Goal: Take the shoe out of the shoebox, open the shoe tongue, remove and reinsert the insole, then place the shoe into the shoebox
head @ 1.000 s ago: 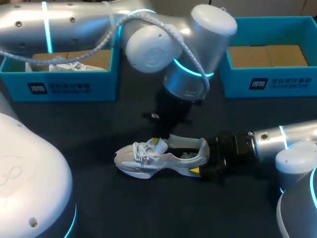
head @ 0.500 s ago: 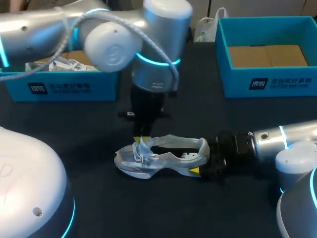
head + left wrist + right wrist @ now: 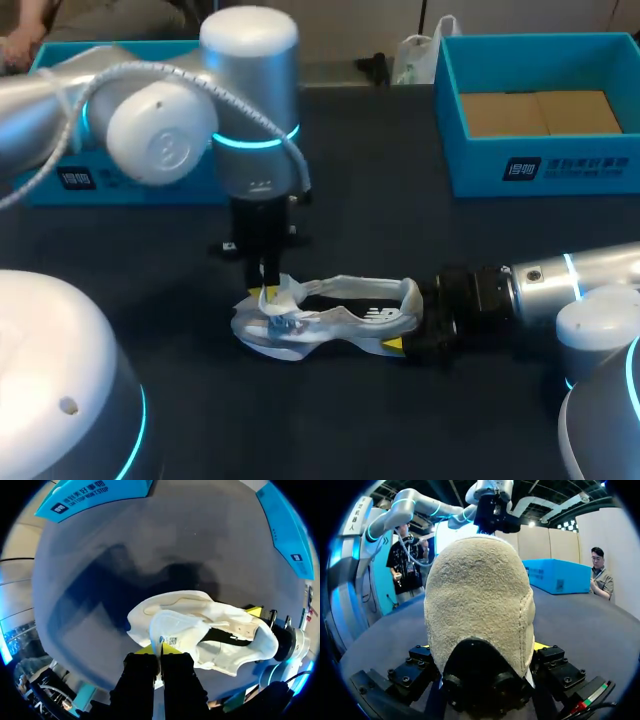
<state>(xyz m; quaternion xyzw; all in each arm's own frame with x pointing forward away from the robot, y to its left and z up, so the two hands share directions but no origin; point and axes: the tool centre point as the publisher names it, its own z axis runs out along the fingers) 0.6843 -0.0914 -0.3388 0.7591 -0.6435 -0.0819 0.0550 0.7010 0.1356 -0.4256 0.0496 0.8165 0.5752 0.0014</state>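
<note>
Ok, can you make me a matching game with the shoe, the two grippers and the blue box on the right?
Things:
1. shoe
2. left gripper
3. right gripper
4. right shoebox

States:
A. pinches the tongue
B. sits on the dark table
C. shows only cardboard inside
D. grips the heel

Pairs: 1-B, 2-A, 3-D, 4-C
</note>
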